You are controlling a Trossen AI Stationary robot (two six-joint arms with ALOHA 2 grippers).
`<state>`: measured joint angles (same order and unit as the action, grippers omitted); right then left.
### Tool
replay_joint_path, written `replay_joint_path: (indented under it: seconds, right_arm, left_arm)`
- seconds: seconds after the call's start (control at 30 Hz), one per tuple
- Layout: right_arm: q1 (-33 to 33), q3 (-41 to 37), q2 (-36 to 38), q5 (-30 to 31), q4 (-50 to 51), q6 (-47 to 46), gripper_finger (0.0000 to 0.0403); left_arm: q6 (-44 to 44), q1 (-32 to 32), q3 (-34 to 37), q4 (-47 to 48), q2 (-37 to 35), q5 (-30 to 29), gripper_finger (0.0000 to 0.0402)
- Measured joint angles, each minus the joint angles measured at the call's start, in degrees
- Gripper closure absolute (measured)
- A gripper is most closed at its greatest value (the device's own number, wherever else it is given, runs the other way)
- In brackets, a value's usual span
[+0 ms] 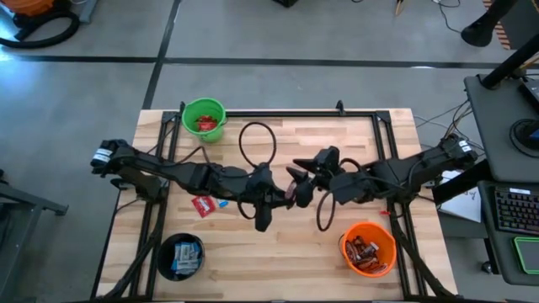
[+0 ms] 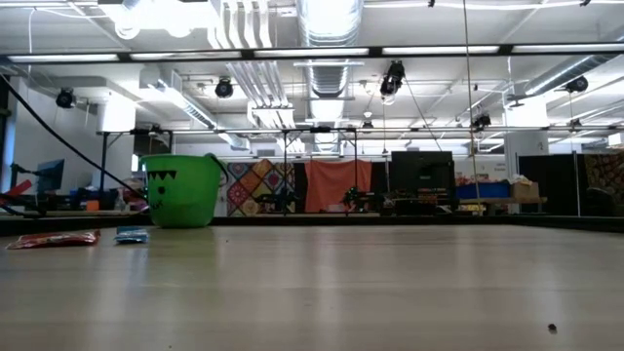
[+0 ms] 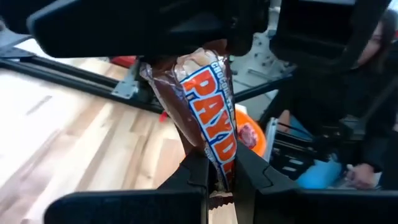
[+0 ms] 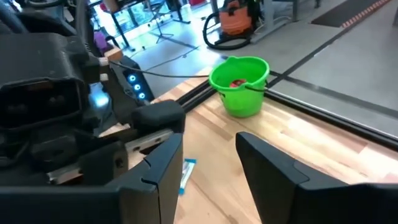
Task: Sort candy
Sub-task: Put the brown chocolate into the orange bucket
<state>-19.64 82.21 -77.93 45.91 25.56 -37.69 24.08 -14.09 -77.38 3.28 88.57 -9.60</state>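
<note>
Far left of both claws, at the table's near-left corner: black bucket [image 1: 180, 256] holding blue-and-white packets [image 1: 185, 252]. Well behind the left claw, at the far-left edge: green bucket [image 1: 205, 119] with red packets [image 1: 206, 124] inside; seen also from table height, face printed on its side, standing upright [image 2: 182, 190].

Just left of the left claw, on bare wood: one red packet [image 1: 203, 205] lying flat, a small blue-and-white packet [image 1: 222, 203] touching or just beside it. Same pair low at the left in the table-height view, red [image 2: 54, 239] beside blue [image 2: 131, 235].

Left gripper [image 1: 286, 195] at mid-table, above the surface, fingers [image 3: 198, 177] pinched tight on the lower end of a brown Payday bar [image 3: 208, 118]. Bar standing up between the fingertips, orange-and-white lettering along its length, upper end reaching toward the dark bulk of the other arm.

Right gripper [image 1: 296, 172] just beside the left one, tips nearly meeting it over the table's centre. Fingers [image 4: 163, 174] part open, nothing between them. Between those fingers, down on the wood: the blue-and-white packet [image 4: 185, 175]. Whether its tips touch the bar: cannot tell.

Right of the right claw, near the table's near-right corner: orange bucket [image 1: 368, 248] filled with dark brown bars [image 1: 364, 251].

Arms carrying black cable loops [image 1: 257, 143] behind and in front of the two claws.
</note>
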Motion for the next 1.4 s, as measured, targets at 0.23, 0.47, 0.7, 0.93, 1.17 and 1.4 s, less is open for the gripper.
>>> replay_joint_path:
  seconds: [0.23, 0.47, 0.7, 0.93, 1.17, 1.4]
  right_arm:
    - [-0.04, 0.48, 0.39, -0.72, 0.02, 0.13, 0.025]
    - [-0.13, 2.16, 1.76, -2.4, 0.09, 0.22, 0.0244]
    - [-0.13, 2.16, 1.54, -3.74, 2.97, -3.74, 0.0244]
    - [-0.13, 2.1, 1.25, -4.01, 2.91, -5.16, 0.0243]
    - [-0.13, 2.05, 1.22, -4.04, 3.0, -5.37, 0.0251]
    - [-0.13, 2.05, 0.9, -4.1, 2.92, -5.97, 0.0271]
  left_arm:
    - [-0.16, 1.28, 0.04, 1.37, -0.3, -1.34, 0.0396]
    - [-0.75, 4.05, 0.07, 1.77, -0.32, -2.25, 0.0396]
    - [-1.4, 5.31, 0.09, 1.72, -0.32, -1.89, 0.0396]
    - [-2.32, 5.66, 0.15, -0.14, -0.32, -1.87, 0.0396]
    - [-2.6, 5.86, 0.15, -1.25, -0.32, -1.69, 0.0396]
    - [-2.59, 5.99, 0.17, -3.5, -0.3, -1.63, 0.0396]
